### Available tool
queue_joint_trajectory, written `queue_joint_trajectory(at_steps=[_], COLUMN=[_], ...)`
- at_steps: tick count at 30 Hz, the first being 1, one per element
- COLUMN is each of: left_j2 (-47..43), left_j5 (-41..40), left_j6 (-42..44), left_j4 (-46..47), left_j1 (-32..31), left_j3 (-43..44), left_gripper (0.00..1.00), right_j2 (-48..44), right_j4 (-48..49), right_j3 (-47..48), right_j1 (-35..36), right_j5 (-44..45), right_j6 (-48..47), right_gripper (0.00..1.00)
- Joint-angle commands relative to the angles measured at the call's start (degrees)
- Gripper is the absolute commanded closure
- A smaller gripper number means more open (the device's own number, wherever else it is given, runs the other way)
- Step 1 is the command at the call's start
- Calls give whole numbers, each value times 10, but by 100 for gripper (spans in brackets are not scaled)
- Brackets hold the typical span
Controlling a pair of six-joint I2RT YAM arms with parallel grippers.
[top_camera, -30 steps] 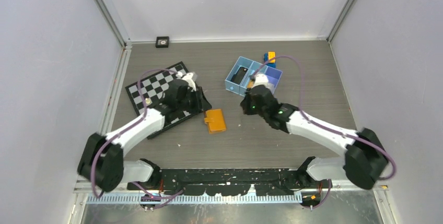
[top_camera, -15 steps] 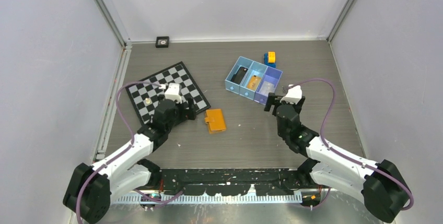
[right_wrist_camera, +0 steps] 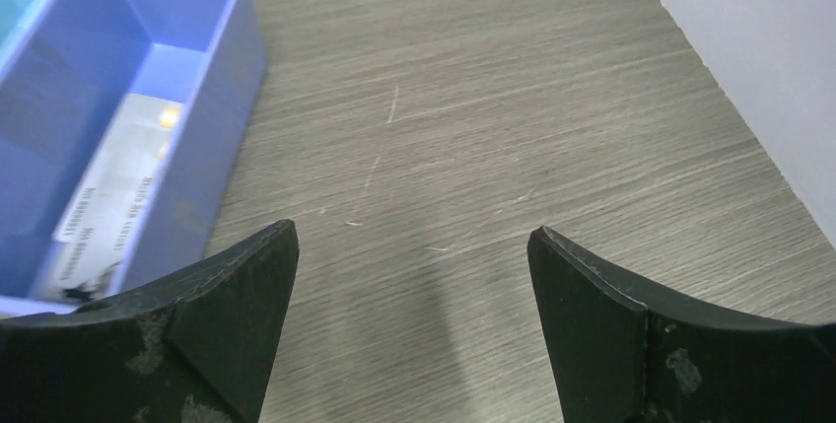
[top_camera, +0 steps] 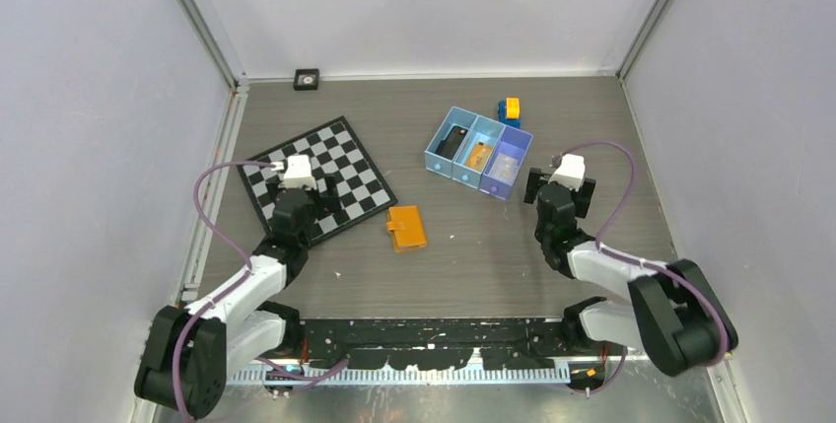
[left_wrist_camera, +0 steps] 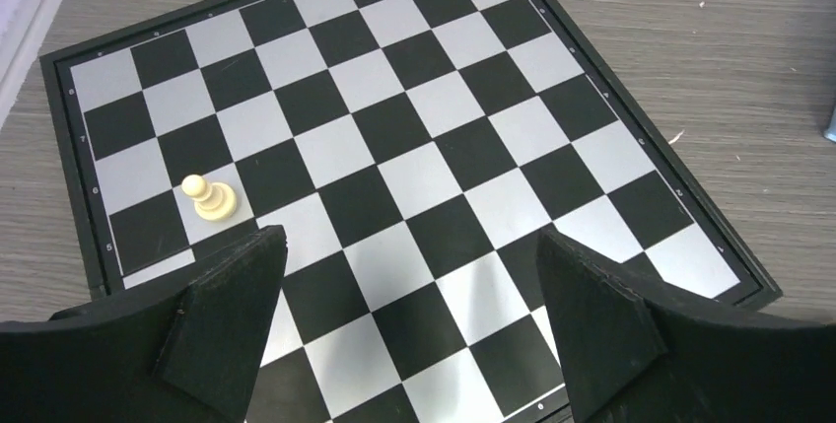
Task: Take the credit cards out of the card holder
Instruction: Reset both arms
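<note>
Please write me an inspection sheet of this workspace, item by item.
Surface: grey wood-grain table, small specks.
Job's things: flat orange folding card holder lies closed; silver card in lilac end of blue three-compartment plastic tray.
Clutter: black-and-white chessboard with one cream pawn; yellow-and-blue block beyond tray.
Hands: left hand open over chessboard; right hand open beside tray; both empty.
Cables: purple cable loops along each arm.
Surroundings: pale walls, metal frame.

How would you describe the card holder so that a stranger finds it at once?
Find the chessboard on the left. Just beyond its right corner lies the card holder. It is small, flat and plain orange, lying alone, unlike the blue tray farther back.
</note>
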Motion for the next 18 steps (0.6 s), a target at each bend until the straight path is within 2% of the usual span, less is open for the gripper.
queue_joint_trajectory(at_steps=[1,3,6,8,10,12,15,18], left_j2=[21,28,89,153,149,157,166,161], left_j5=[-16,-27,-48,-47,-28,-32,-33,-42], left_j6=[29,44,54,70,64,62,65,81], left_j4=[58,82,210,292,233,226,198,255], left_j1=[16,19,24,25,26,30,34,34], left_j3=[30,16,-45,-45,-20,-13,6,-20], left_gripper=[0,0,0,3,4,4,4,6], right_j2=[72,125,152,180,242,279,267,258], right_j4=[177,261,274,298,379,437,421,412], right_j3=[-23,-30,-15,-6,-3,7,0,-4], right_j1=[-22,-21,-20,-26,-33,-26,-30,-38], right_j5=[-15,5,31,37,56,189,166,144], right_j6=[-13,-47,-67,-80,-94,-97,-84,-75], right_gripper=[9,9,8,8,8,5,6,6])
